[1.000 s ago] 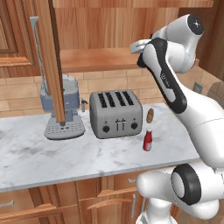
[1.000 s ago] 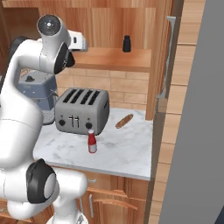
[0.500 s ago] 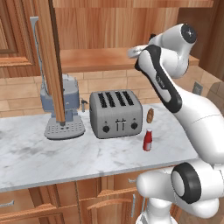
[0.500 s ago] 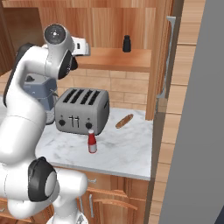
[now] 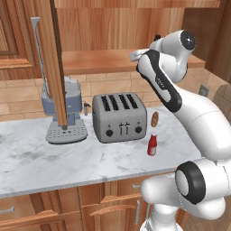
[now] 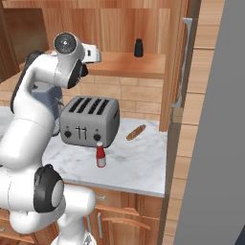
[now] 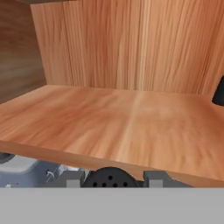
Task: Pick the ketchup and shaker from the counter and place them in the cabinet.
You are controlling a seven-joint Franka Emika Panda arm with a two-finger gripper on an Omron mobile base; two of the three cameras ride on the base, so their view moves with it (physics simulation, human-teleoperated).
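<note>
Ketchup (image 5: 152,144) stands upright on the marble worktop (image 5: 54,158) just in front of the toaster (image 5: 119,116), while the shaker (image 6: 139,47) is still in the gripper. The tool (image 6: 94,51) is up at the shelf's front edge, its jaws apart and holding the shaker. Trouble I would expect next: coming down for the bottle so close to the toaster, a finger could clip either one and topple the narrow bottle, and the tool must spread first.
</note>
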